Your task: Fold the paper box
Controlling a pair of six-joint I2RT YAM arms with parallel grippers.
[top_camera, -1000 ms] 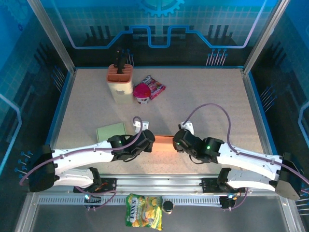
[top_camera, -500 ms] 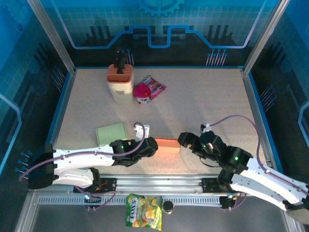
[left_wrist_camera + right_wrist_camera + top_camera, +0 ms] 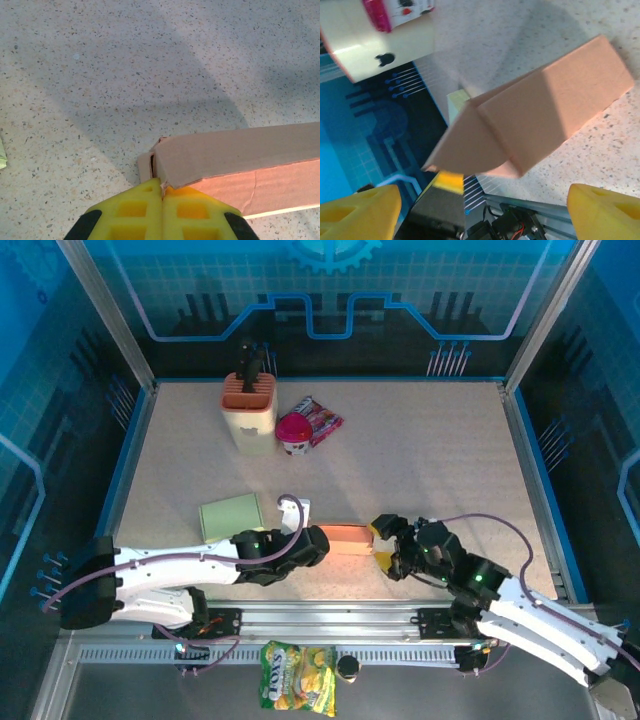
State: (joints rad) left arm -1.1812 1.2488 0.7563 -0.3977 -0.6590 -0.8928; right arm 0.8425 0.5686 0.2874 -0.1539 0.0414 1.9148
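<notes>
One each: paper box [image 3: 348,538], green pad [image 3: 230,516], holder [image 3: 250,405], pink cup [image 3: 293,432], wrapper [image 3: 325,420], yellow bag [image 3: 297,690].

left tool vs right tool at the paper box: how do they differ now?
Left tool is shut, yellow fingers pinched together on a corner of the paper box; right tool is open, fingers spread wide. Left tool touches the cardboard; right tool only flanks the box's other end, contact unclear. Both have yellow fingers and sit at opposite ends of the box.
</notes>
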